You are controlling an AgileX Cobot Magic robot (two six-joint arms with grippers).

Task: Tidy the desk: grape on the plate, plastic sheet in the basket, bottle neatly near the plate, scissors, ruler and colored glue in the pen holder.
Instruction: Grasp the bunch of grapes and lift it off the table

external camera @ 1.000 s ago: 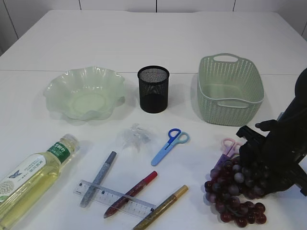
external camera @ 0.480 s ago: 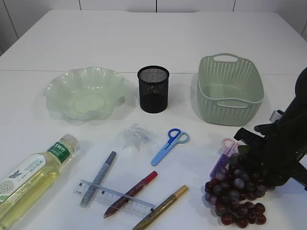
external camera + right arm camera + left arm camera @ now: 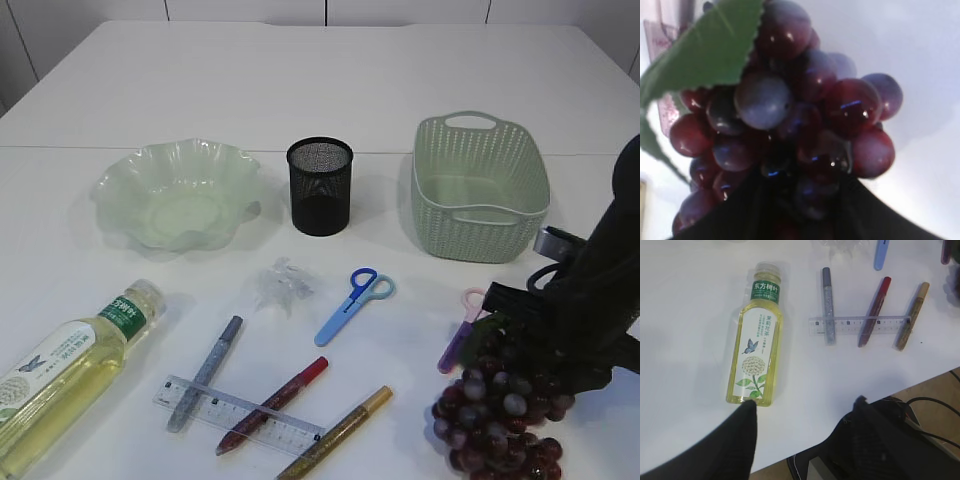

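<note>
My right gripper (image 3: 530,345) is shut on the dark red grape bunch (image 3: 500,415), which lies on the table at the front right. The bunch and a green leaf fill the right wrist view (image 3: 790,110), with the jaws (image 3: 800,200) closed on its top. My left gripper (image 3: 804,405) is open and empty, high above the table, short of the base of the lying bottle (image 3: 756,345), which also shows in the exterior view (image 3: 60,375). The green wavy plate (image 3: 178,192) stands back left. The black mesh pen holder (image 3: 320,186) is in the middle and the green basket (image 3: 478,187) back right. The crumpled plastic sheet (image 3: 282,283) and blue scissors (image 3: 352,304) lie mid-table.
A clear ruler (image 3: 240,412) lies at the front across a silver glue pen (image 3: 205,372), a red one (image 3: 272,405) and a gold one (image 3: 335,432). Pink-handled purple scissors (image 3: 462,325) lie just left of the grapes. The table's front edge is close behind my left gripper.
My right gripper has closed on the grape bunch, which still lies on the table. The pink-handled scissors are more uncovered. Nothing else on the table has moved.
</note>
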